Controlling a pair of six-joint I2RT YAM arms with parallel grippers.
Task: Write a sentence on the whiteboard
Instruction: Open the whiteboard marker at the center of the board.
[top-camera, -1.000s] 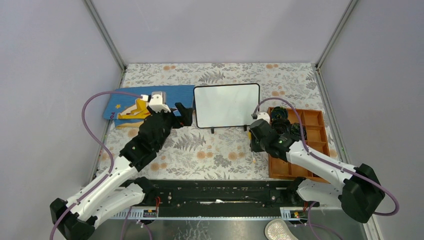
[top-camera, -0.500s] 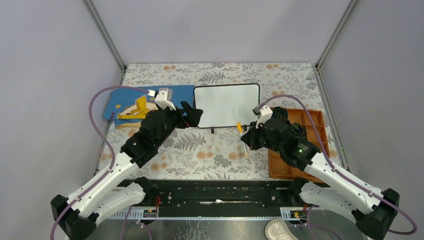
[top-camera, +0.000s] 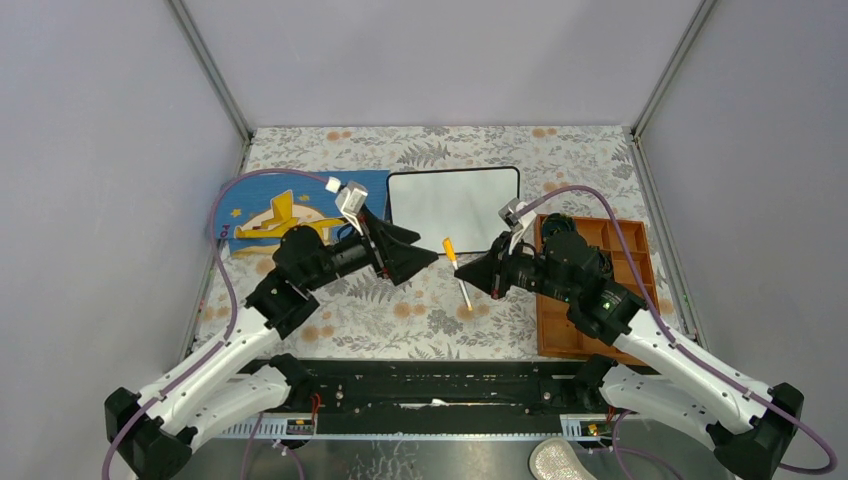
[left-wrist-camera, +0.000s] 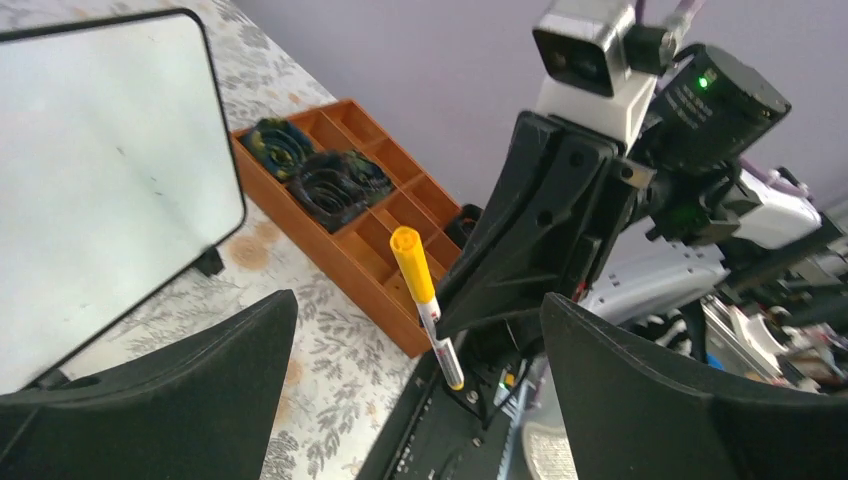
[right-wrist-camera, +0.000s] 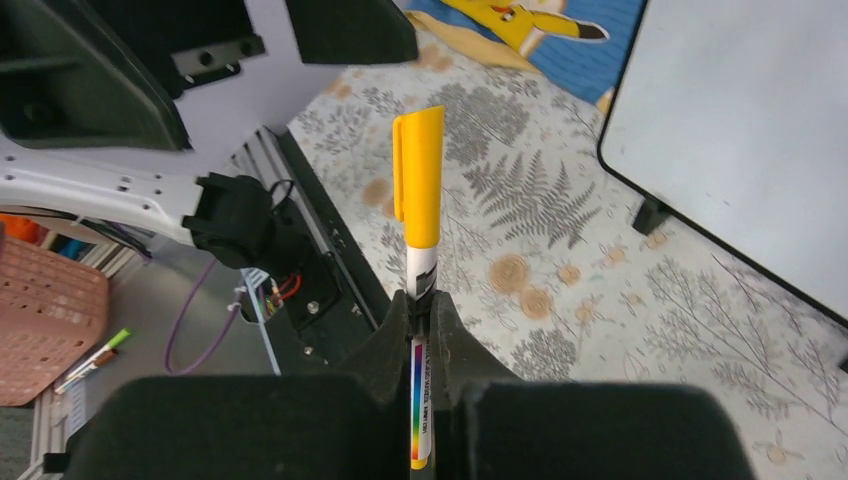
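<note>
R hand (right-wrist-camera: 420, 310) clamps capped marker (right-wrist-camera: 418, 180), L hand (left-wrist-camera: 415, 305) spread wide; tray (left-wrist-camera: 340, 272) holds dark coils (left-wrist-camera: 335, 185) in far compartments.

blue mat (top-camera: 245, 197); compartmented brown tray (top-camera: 631, 262) on floral tablecloth (top-camera: 420, 312)

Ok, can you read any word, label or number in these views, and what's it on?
No text is legible in any view.
The marker: fine print along its barrel beside a colour strip, too small to read.
The whiteboard: blank, no writing shows.
The blue mat: a yellow picture and a star, no words.
</note>
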